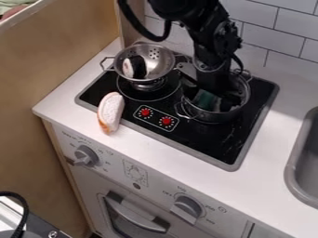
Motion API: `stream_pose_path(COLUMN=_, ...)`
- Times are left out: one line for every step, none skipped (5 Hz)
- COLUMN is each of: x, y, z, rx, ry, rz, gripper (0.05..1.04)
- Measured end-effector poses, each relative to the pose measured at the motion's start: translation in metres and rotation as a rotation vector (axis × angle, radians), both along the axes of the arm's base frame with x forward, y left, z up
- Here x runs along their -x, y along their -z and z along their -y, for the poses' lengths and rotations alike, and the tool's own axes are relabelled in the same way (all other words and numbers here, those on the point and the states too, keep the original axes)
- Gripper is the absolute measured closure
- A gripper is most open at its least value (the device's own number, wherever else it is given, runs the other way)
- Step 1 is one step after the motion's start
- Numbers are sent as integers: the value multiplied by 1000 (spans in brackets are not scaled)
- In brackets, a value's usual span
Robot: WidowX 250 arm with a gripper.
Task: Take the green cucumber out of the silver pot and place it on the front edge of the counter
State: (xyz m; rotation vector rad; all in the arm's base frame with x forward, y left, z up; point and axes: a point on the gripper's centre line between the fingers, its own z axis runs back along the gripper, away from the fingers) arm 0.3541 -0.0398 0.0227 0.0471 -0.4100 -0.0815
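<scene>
Nearest the camera, a black cable is curving through the lower left corner, well apart from the gripper, which I am holding, pointing downward, in the mouth of a metal pot. I cannot tell whether it is open, closed or gripping. Just beside it, a dark green item is lying inside the pot. Left of the gripper in the view, a colander is holding a black-and-white piece; lower left, a white piece with an orange-brown edge is resting across the rim of the black cooktop. Two red knobs are showing between.
</scene>
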Motion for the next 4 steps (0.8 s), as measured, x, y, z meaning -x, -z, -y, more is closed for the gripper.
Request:
stream_pose_path(x=3, y=1, z=2, rx=9, ry=-31, rz=-14, gripper=408)
stream_pose_path(x=6, y=2, z=4, rx=33, ry=-59, rz=-40, gripper=655)
stream_pose_path(x=12, y=-3, z=6, rx=42, ry=-58, rz=-64, gripper=671)
stream_pose_path(x=17, y=-12, z=8, rx=58, ry=-63, rz=-94, gripper=671)
